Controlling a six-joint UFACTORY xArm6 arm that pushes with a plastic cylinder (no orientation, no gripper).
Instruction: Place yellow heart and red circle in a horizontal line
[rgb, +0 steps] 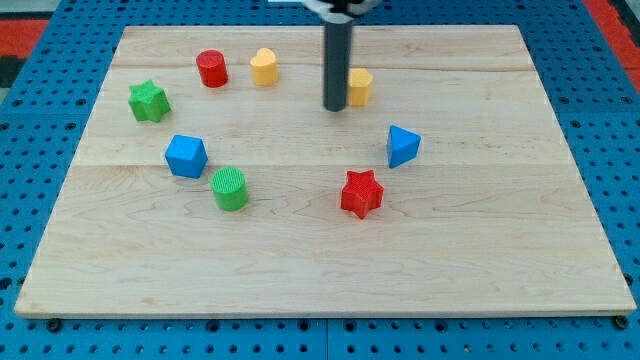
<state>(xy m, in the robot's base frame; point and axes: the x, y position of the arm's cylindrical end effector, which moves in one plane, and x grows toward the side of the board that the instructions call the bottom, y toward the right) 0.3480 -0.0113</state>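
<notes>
The rod's tip (335, 107) is moving just left of a yellow block (360, 86), possibly touching; no gripper exists. Far left, the red circle (212, 69) is sitting beside the yellow heart (264, 66).

wooden board (500, 250) carries red circle (212, 68), yellow heart (264, 66), six other coloured blocks.

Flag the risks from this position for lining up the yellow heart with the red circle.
1. My tip is moving close to another yellow block, partly hidden behind the rod; moving right could shove it.
2. The yellow heart and red circle sit close together; pushing the heart leftward may knock the circle.
</notes>
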